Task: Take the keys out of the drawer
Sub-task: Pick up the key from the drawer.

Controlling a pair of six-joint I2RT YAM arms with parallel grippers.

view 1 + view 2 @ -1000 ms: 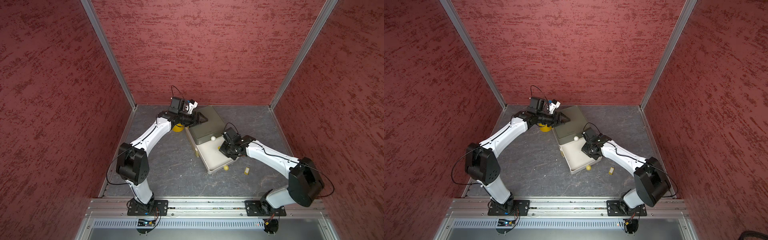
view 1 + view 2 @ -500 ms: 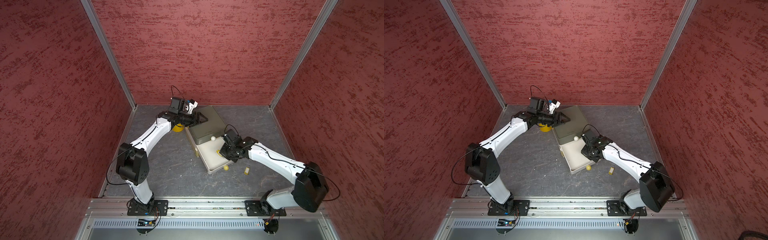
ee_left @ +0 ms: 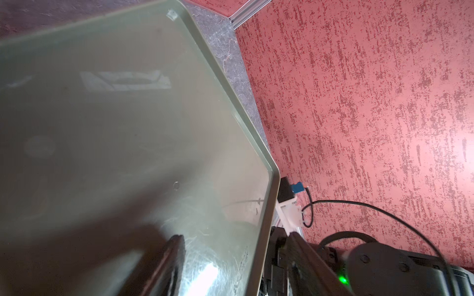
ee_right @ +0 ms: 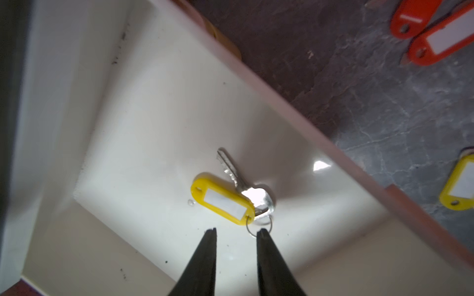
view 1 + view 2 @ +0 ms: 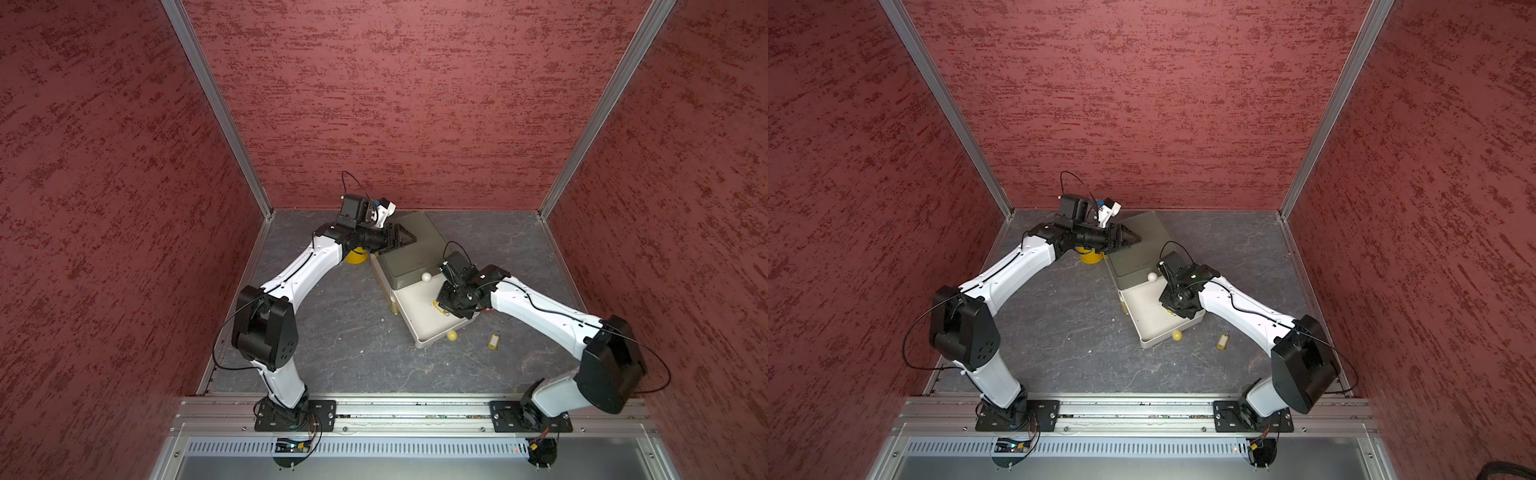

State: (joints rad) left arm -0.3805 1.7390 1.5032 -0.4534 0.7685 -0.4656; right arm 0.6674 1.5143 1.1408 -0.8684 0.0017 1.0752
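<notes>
1. Right wrist view, nearest first: my right gripper (image 4: 237, 230) hangs inside the drawer (image 4: 143, 107). Its jaws are parted with nothing between them, and the tips are just short of the ring end of the yellow key (image 4: 222, 202).
2. That yellow key lies flat on the drawer's white floor, label up, with its metal blade pointing away from my tips. It is the only key I can see in the drawer.
3. Beyond the drawer's side wall, three keys lie out on the grey table (image 4: 359, 89). A loose yellow key (image 4: 459, 189) lies near the wall, and the two red keys (image 4: 436, 38) lie farther off, close against each other.
4. In both top views, taking the back wall as twelve o'clock, the loose yellow key sits at about four o'clock from the drawer. My right arm hides the red keys there.
5. Farther back, the cabinet (image 5: 411, 257) stands at twelve o'clock from the drawer. My left gripper (image 5: 409, 239) is at the cabinet's eleven o'clock corner with its jaws spread, one finger over the lid and the other past the rim. I judge that it is steadying the cabinet, but I cannot tell whether it presses.
6. By my count three of the four keys are out and one is left. I judge the next move is to close on the tag, lift it over the wall and set it on the table. The flat tag may slide on the slick floor.
</notes>
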